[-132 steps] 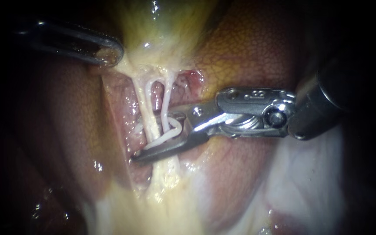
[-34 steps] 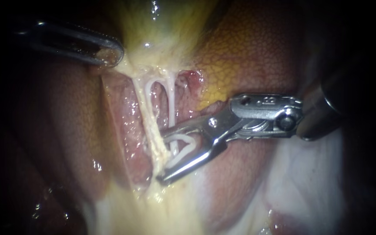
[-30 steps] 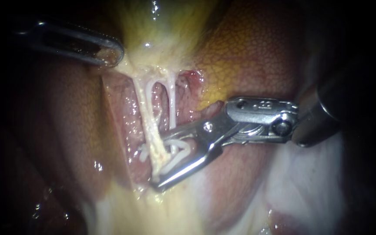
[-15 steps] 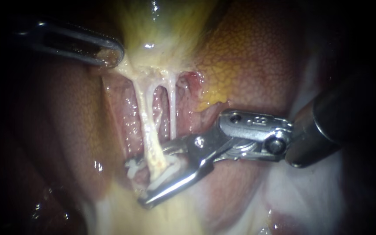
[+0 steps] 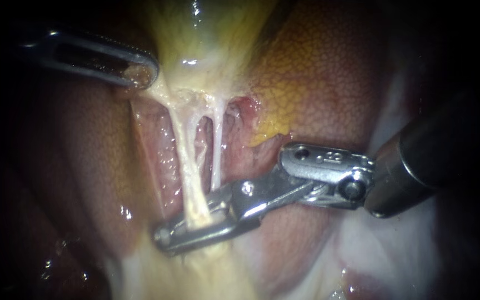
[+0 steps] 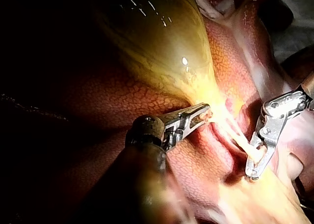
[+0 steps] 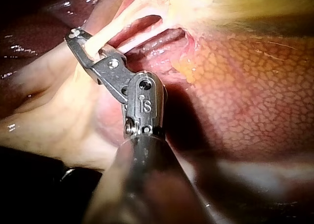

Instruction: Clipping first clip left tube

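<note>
In the endoscope view, my left instrument [image 5: 140, 71], a thin dark metal rod with small jaws, has its jaws closed on the edge of the shiny yellow-green gallbladder [image 5: 206, 33]. My right instrument [image 5: 187, 229], with long silver jaws, has them squeezed together on the pale stringy left tube [image 5: 183, 150], low down. The thinner white right tube [image 5: 216, 155] runs just beside it and is not caught. In the left wrist view, the left jaws pinch the gallbladder's yellow edge, and the tube looks stretched tight between the two tools. In the right wrist view, the tube passes between the right jaws near their tips. I think the squeeze is nearly done. The clip is hidden, so opening up and checking it is left.
</note>
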Robot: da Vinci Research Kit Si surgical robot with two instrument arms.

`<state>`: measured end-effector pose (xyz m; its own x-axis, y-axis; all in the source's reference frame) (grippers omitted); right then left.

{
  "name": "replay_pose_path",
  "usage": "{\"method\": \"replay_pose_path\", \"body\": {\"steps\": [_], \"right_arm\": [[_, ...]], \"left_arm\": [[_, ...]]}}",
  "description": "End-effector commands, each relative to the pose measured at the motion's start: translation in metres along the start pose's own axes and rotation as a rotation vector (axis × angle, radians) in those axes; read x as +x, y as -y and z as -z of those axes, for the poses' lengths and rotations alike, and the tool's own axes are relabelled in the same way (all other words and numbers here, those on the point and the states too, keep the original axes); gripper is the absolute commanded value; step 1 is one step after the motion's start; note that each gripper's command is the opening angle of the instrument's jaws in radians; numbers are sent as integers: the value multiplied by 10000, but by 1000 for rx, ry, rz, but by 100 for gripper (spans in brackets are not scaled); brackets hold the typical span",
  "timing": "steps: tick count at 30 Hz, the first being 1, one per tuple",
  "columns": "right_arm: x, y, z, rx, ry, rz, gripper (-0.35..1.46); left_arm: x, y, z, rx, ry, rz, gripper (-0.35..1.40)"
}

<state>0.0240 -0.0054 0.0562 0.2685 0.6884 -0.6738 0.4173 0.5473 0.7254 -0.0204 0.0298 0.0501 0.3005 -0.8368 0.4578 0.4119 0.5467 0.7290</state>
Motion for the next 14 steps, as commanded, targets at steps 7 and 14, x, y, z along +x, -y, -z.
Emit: {"method": "replay_pose_path", "body": {"steps": [7, 14], "right_arm": [[2, -2, 0, -10, 19, -15, -35], [0, -4, 3, -11, 20, -20, -35]], "left_arm": [[0, 0, 0, 3, -1, 0, -35], [0, 0, -1, 3, -1, 0, -35]]}}
